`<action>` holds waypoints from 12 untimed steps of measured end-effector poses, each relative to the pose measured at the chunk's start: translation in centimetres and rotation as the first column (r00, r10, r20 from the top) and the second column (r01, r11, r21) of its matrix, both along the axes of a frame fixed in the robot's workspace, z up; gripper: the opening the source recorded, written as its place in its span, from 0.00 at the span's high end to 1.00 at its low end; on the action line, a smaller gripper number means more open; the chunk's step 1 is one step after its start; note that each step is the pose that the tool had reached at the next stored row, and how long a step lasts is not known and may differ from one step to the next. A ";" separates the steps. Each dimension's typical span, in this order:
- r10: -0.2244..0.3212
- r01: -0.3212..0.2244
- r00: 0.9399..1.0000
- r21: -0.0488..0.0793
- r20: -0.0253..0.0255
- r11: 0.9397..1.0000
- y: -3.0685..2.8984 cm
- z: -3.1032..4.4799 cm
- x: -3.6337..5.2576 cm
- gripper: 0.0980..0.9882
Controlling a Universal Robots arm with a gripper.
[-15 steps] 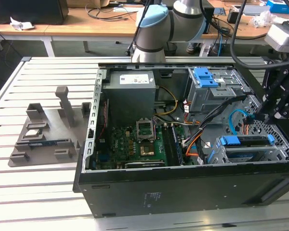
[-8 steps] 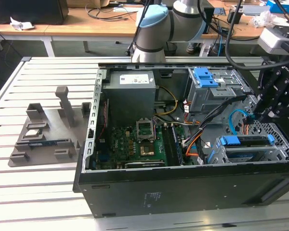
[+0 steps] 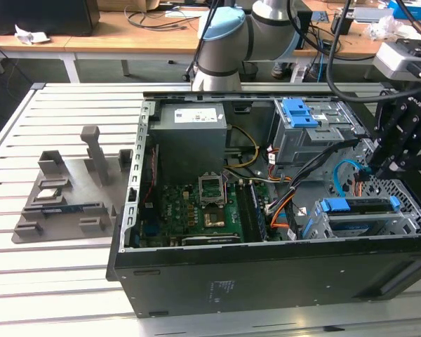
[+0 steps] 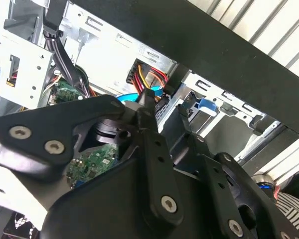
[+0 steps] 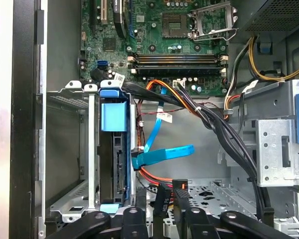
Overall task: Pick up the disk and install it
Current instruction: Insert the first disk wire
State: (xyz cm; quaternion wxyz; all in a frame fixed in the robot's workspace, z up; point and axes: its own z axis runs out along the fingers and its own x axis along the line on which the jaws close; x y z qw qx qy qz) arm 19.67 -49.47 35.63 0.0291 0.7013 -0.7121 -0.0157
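Gripper [image 3: 379, 170] fingers look part open, near the disk [image 3: 361, 205]; stiff, heavy, breakable—grab its blue frame.

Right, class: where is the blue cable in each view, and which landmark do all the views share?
Exterior view: the blue cable curves inside the case, toward the exterior view's right.
Second wrist view: blue cable next to the red and yellow wires.
First wrist view: blue cable beside the disk.
Shared landmark: the green motherboard.
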 end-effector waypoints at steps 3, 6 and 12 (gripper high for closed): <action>0.000 0.000 1.000 -0.001 0.000 1.000 0.00 0.01 0.00 0.86; 0.000 0.000 1.000 -0.001 0.000 1.000 0.00 0.00 0.00 0.92; 0.000 0.000 1.000 -0.002 0.000 1.000 0.00 0.00 0.00 0.92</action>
